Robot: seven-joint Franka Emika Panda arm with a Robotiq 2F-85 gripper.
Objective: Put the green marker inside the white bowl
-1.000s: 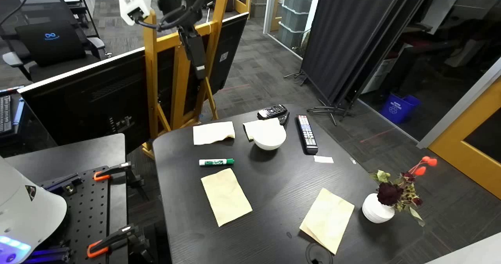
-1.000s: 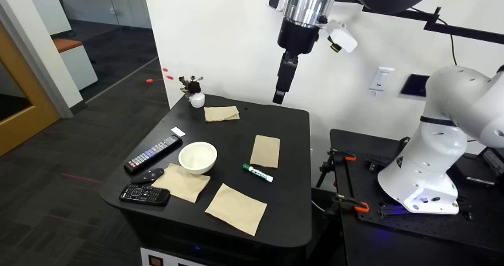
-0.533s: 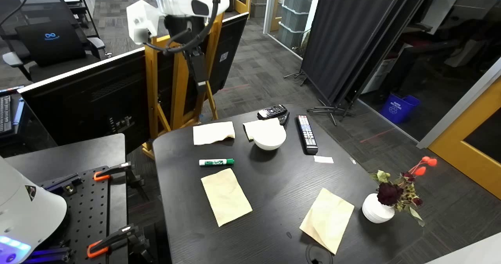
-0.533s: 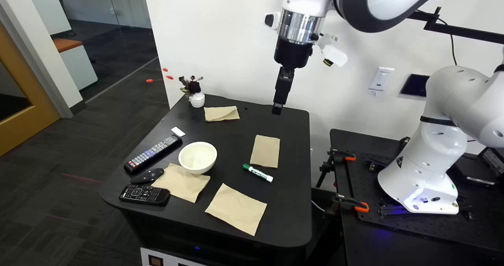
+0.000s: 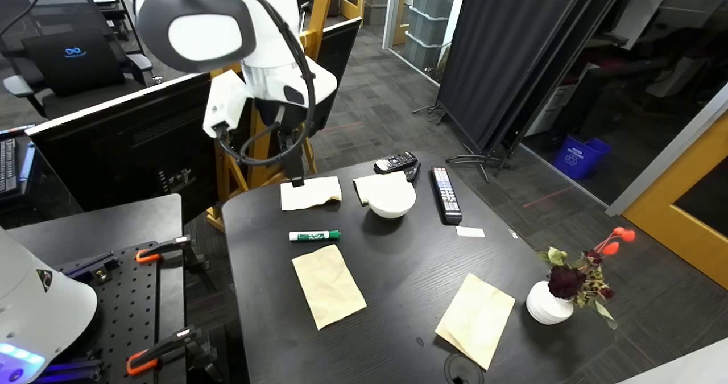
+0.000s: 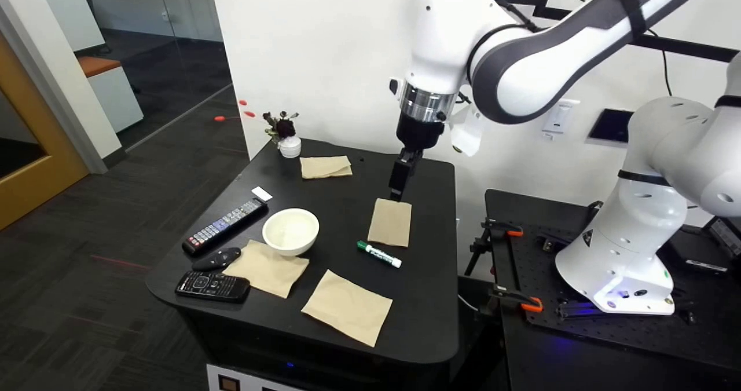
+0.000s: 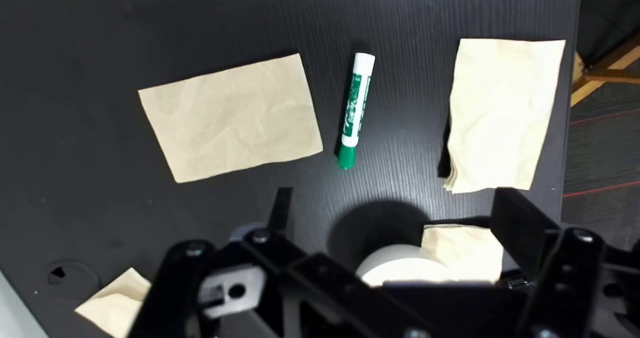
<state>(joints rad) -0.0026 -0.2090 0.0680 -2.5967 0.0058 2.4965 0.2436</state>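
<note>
The green marker lies flat on the dark table, green with a white body and green cap; it shows in both exterior views and in the wrist view. The white bowl stands upright on the table, and its inside looks empty in an exterior view. In the wrist view the bowl is partly hidden behind the gripper. My gripper is wide open with nothing between its fingers. In both exterior views the gripper hangs above the table, apart from the marker and bowl.
Several tan paper napkins lie around, one beside the marker and one nearer the table edge. A long black remote, smaller remotes and a white card lie near the bowl. A white vase with flowers stands farther off.
The arm and gripper have come down toward the table, and in an exterior view slightly sideways too. The marker, bowl and other objects have not moved.
</note>
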